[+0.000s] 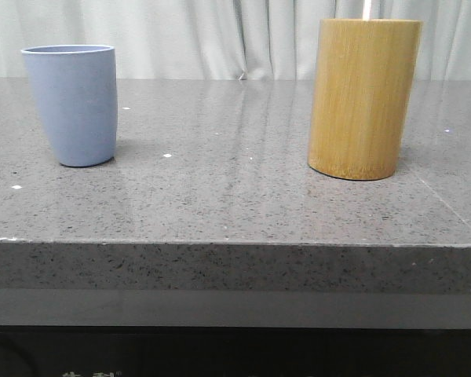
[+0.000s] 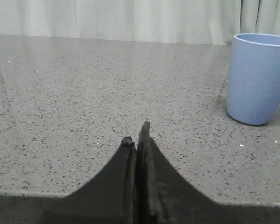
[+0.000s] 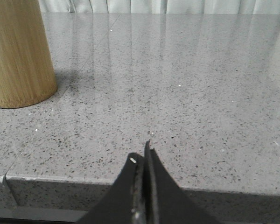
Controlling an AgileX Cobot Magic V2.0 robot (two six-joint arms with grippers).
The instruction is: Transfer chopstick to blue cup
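on the table (image 1: 235, 204), chopstick (image 1: 367, 9) in bamboo holder (image 1: 363, 98); blue cup (image 1: 72, 104) apart; both jaws pressed together.

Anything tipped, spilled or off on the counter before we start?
Nothing stands out. The pale blue tapered cup and the tan bamboo cylinder both stand upright and apart on the speckled grey countertop, a thin pale chopstick poking above the cylinder. Both grippers, left and right, are shut and empty.
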